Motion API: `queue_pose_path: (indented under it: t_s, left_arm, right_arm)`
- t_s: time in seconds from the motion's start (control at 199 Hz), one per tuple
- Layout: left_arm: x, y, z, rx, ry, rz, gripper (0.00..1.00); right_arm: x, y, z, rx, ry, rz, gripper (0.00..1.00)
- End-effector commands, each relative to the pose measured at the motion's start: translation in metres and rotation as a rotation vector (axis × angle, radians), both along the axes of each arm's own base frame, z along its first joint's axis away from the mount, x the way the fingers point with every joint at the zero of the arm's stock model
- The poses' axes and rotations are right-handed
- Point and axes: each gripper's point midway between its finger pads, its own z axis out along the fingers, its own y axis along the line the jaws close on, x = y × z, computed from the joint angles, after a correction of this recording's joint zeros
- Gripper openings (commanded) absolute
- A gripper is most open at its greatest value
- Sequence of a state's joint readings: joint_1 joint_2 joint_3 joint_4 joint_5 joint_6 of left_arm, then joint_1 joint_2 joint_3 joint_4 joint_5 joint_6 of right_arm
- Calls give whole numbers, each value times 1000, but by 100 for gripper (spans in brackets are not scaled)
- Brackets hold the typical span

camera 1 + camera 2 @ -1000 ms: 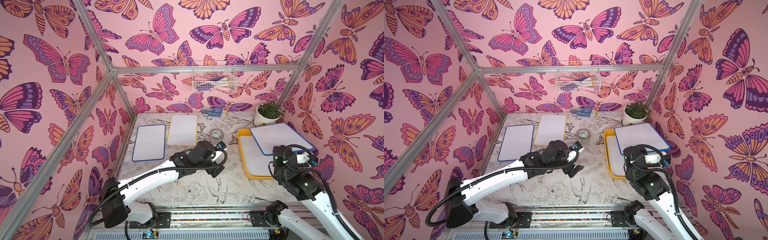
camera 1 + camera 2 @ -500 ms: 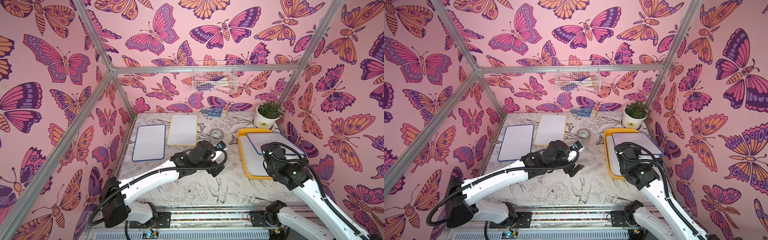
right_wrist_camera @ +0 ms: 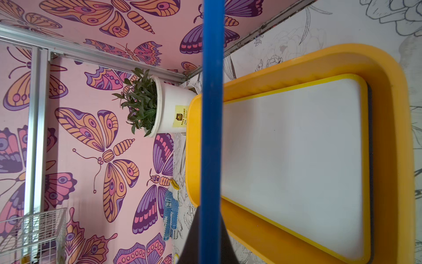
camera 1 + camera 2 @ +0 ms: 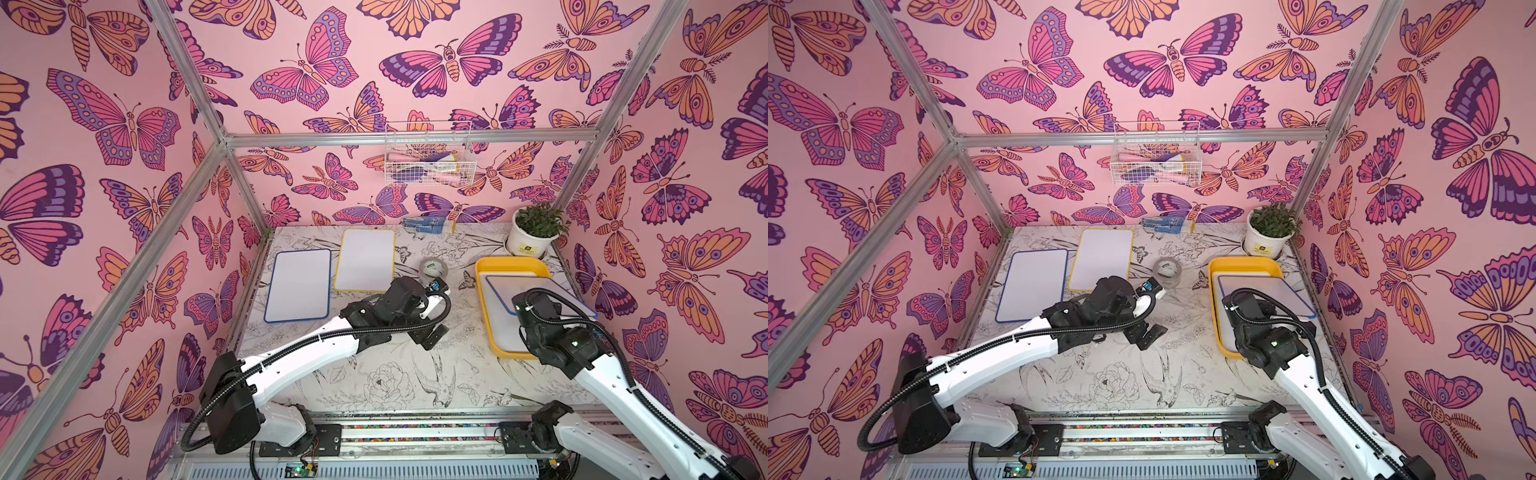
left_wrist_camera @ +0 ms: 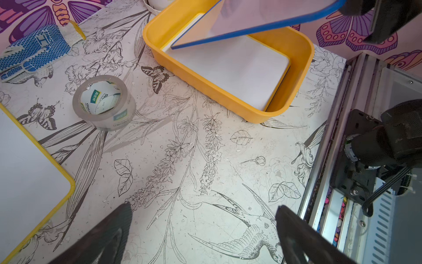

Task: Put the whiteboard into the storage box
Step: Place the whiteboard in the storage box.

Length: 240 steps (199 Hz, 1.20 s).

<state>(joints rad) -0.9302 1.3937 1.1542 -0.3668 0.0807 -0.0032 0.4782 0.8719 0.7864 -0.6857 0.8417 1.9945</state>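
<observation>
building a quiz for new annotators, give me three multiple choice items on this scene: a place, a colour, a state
1. Where is the tape roll? A between the storage box and the yellow-rimmed whiteboard outside it; B inside the box; C on a whiteboard.
2. Rim colour of the whiteboard in the right gripper? A yellow; B blue; C red.
3. The left gripper is: A shut on the tape roll; B shut on a whiteboard; C open, empty.
Key: A, both top views show it between them; B, a blue edge sits in the shut grip; C, its jaws stand wide apart.
</observation>
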Motion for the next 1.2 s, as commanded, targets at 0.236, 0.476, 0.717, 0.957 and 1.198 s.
queue_pose_path:
  t_s: [0.236, 0.476, 0.717, 0.957, 1.198]
  left_arm:
    - [7, 1, 0, -27, 36, 23, 100]
    - [10, 3, -2, -26, 47, 35, 100]
    - [13, 5, -4, -20, 46, 49, 100]
    - [16, 7, -5, -22, 53, 61, 100]
    - [19, 9, -5, -22, 62, 75, 100]
  right_arm:
    - [11, 0, -5, 101, -109, -64, 0]
    - [14, 1, -18, 105, -85, -60, 0]
    - [16, 4, -34, 118, -40, -37, 1]
    - [14, 5, -51, 121, 1, -1, 22]
    - [7, 0, -66, 107, 45, 37, 40]
